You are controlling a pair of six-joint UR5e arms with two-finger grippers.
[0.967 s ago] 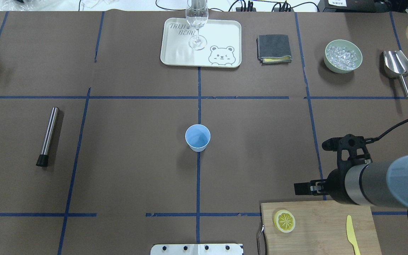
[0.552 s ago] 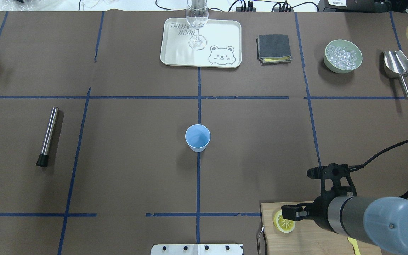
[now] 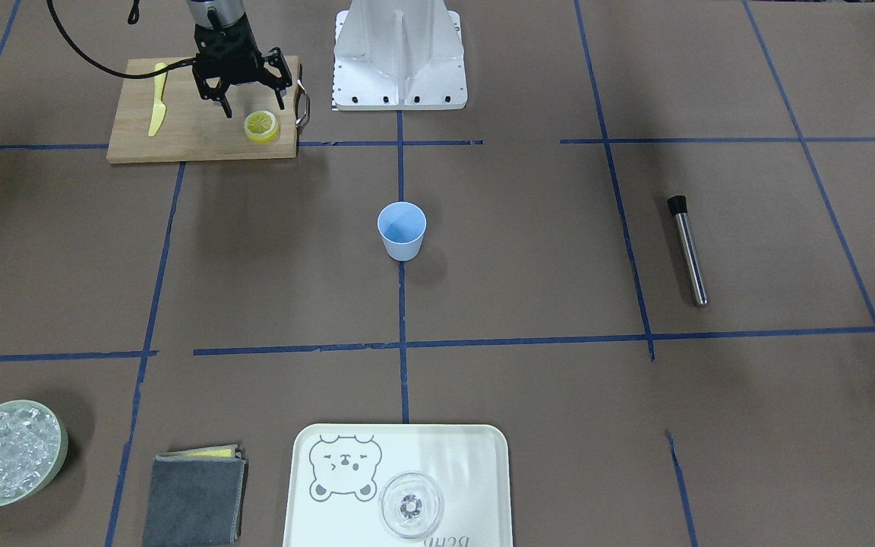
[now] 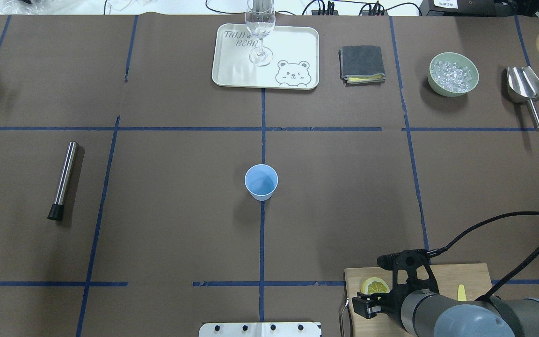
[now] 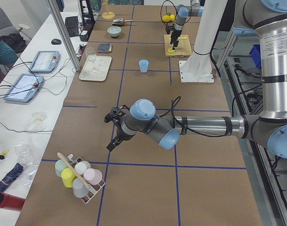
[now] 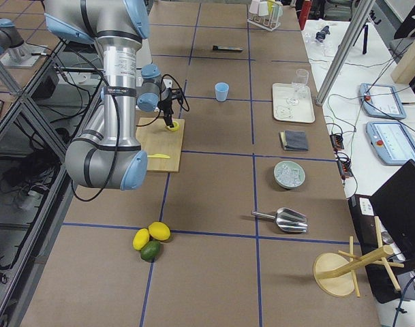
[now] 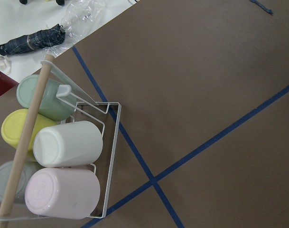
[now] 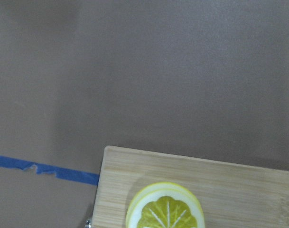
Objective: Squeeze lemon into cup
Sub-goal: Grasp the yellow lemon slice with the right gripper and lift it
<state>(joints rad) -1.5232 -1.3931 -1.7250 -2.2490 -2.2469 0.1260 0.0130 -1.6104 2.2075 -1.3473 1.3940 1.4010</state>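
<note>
A lemon slice (image 3: pixel 261 125) lies on the handle end of the wooden cutting board (image 3: pixel 194 144). It also shows in the overhead view (image 4: pixel 375 284) and the right wrist view (image 8: pixel 165 210). My right gripper (image 3: pixel 251 102) is open and points down just above and behind the slice, not touching it. The light-blue cup (image 4: pixel 261 181) stands upright at the table's centre, also seen from the front (image 3: pixel 402 228). My left gripper (image 5: pixel 112 134) shows only in the exterior left view, far from the cup; I cannot tell whether it is open.
A yellow knife (image 3: pixel 156 110) lies on the board. A tray (image 4: pixel 297 42) with a clear glass (image 4: pixel 260 28), a folded cloth (image 4: pixel 362 64), an ice bowl (image 4: pixel 453 74) and a scoop (image 4: pixel 524 89) stand at the far side. A steel rod (image 4: pixel 63 180) lies left. A cup rack (image 7: pixel 63 161) sits under my left wrist.
My right arm has moved back toward the robot's side and come over the cutting board, so the gripper now hangs at the lemon slice. The cup has not moved.
</note>
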